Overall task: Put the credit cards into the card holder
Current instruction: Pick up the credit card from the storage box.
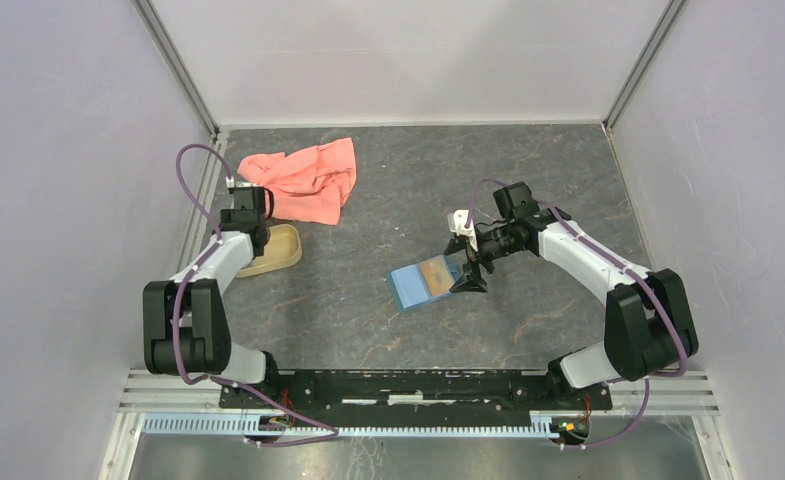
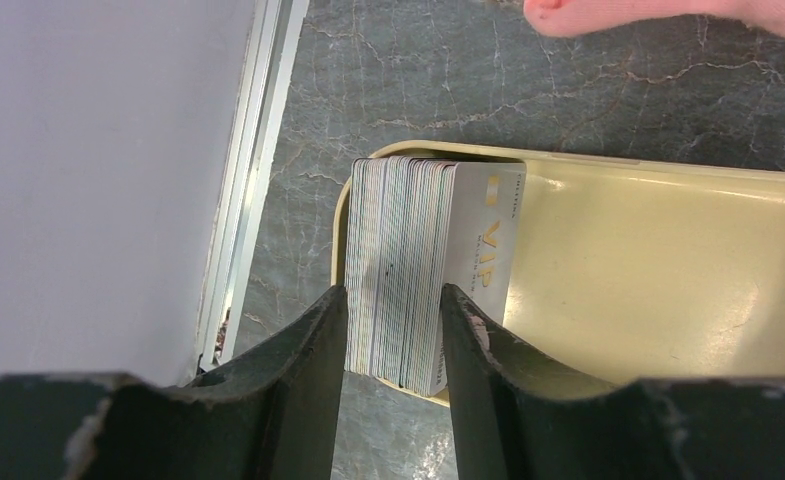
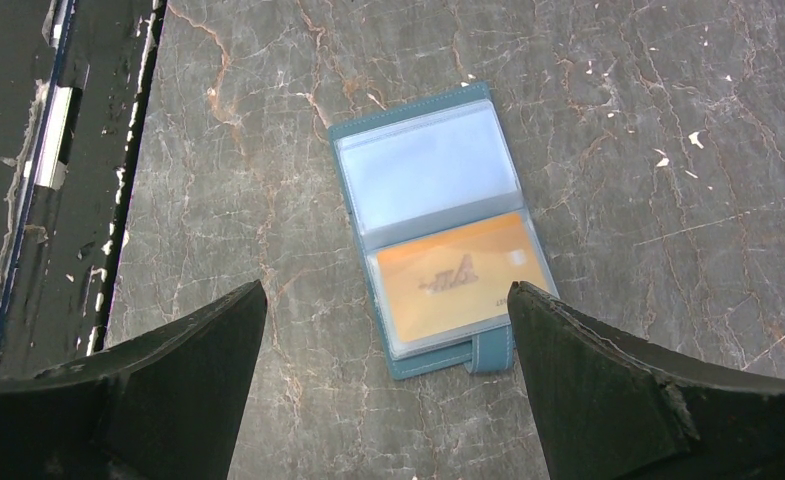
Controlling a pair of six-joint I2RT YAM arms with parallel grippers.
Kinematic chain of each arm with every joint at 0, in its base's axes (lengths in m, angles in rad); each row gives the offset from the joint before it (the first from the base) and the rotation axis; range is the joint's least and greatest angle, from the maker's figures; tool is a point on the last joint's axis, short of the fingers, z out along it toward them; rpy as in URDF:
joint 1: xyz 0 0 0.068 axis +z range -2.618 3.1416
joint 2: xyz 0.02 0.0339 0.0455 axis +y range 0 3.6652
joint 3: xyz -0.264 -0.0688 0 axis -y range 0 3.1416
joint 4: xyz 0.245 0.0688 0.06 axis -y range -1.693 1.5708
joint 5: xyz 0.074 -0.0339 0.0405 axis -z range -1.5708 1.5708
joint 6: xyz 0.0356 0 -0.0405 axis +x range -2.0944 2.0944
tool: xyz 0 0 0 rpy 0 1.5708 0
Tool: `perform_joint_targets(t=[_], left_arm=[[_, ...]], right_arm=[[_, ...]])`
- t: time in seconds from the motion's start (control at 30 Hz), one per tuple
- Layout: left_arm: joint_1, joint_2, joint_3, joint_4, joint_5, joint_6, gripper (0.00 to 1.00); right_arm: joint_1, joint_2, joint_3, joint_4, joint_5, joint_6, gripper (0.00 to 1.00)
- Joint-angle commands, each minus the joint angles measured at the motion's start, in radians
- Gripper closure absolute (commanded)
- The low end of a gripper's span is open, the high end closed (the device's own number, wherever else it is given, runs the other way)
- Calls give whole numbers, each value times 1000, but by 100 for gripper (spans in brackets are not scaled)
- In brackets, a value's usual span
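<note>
The card holder lies open on the table, teal with clear pockets, and fills the middle of the right wrist view. A gold-yellow card sits in its pocket nearest the snap tab. My right gripper hangs open and empty just above that end, its jaws wide apart. My left gripper is at the tan dish. In the left wrist view it is partly open around a stack of several credit cards standing on edge; the outer one is pale with gold "VIP".
A salmon-pink cloth lies behind the dish, its edge at the top of the left wrist view. The dish sits near the left wall rail. The arm bases' black rail is along the table's front edge.
</note>
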Motion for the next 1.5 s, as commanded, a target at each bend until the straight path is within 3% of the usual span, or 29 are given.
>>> perform_joint_targets(t=[0.0, 0.13, 0.3, 0.57, 0.7, 0.8, 1.3, 1.47], left_arm=[[3, -24, 30, 16, 7, 25, 48], [3, -2, 38, -11, 62, 44, 23], [4, 43, 44, -17, 7, 47, 20], [7, 108, 44, -23, -65, 31, 21], [8, 89, 32, -12, -77, 27, 34], [7, 77, 31, -12, -87, 23, 37], [7, 13, 34, -10, -78, 20, 40], [8, 8, 36, -12, -63, 23, 47]], right_arm=[[5, 8, 41, -23, -29, -35, 2], [6, 13, 41, -24, -32, -37, 2], [3, 15, 45, -32, -35, -41, 2], [5, 6, 48, -40, -42, -48, 2], [5, 4, 49, -44, -43, -50, 2], [4, 5, 49, -44, -43, -52, 2], [3, 13, 49, -45, -37, -51, 2], [5, 11, 49, -46, -38, -52, 2]])
